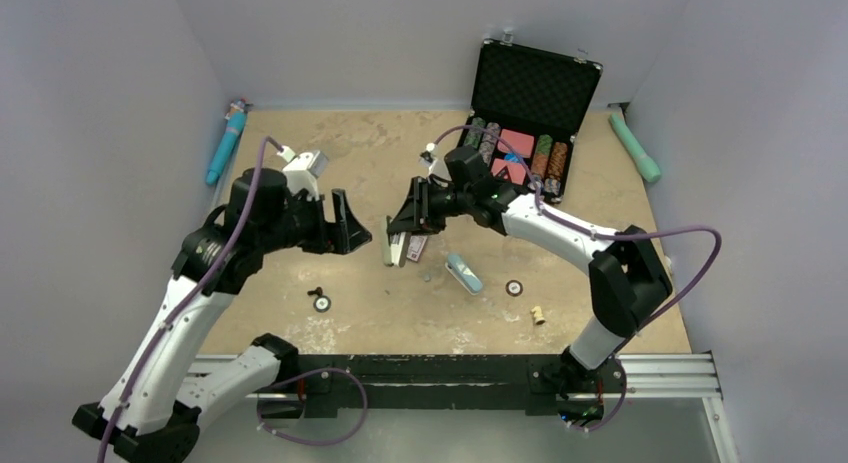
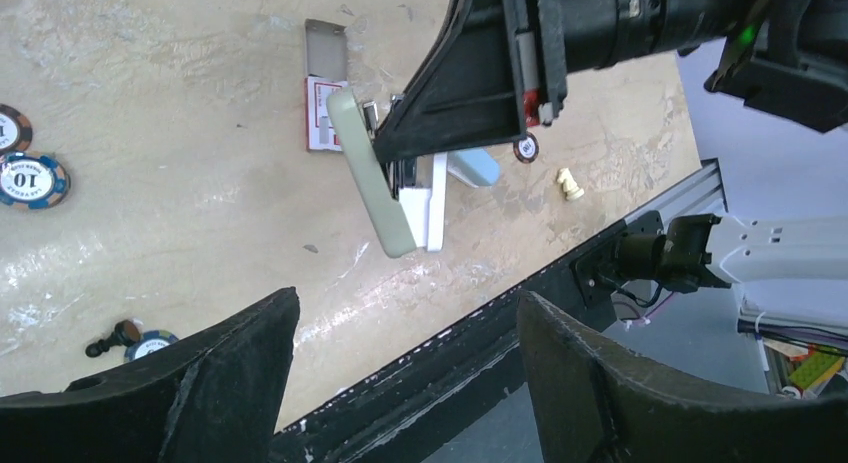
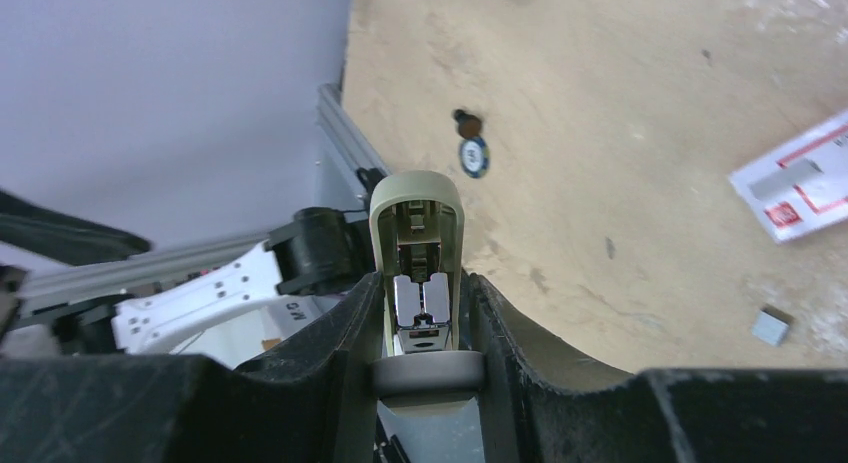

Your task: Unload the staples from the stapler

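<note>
My right pincer [image 3: 422, 283] was clenched on the stapler [image 3: 415, 198]. It squeezed the body from both sides, so the pale-green cover stood hinged open and the metal channel inside was bared for reaching. I held it well above the worktop [image 1: 350, 143], angled toward my other arm. My left pincer [image 2: 405, 303] hovered near it, released, jaws spread wide and holding nothing, placed, I judged, to pick at the channel. A tiny grey strip that I took for the staples [image 3: 770, 326] lay on the worktop near the red-and-white box [image 3: 800, 178]. Whether more sat in the channel I could not tell.
</note>
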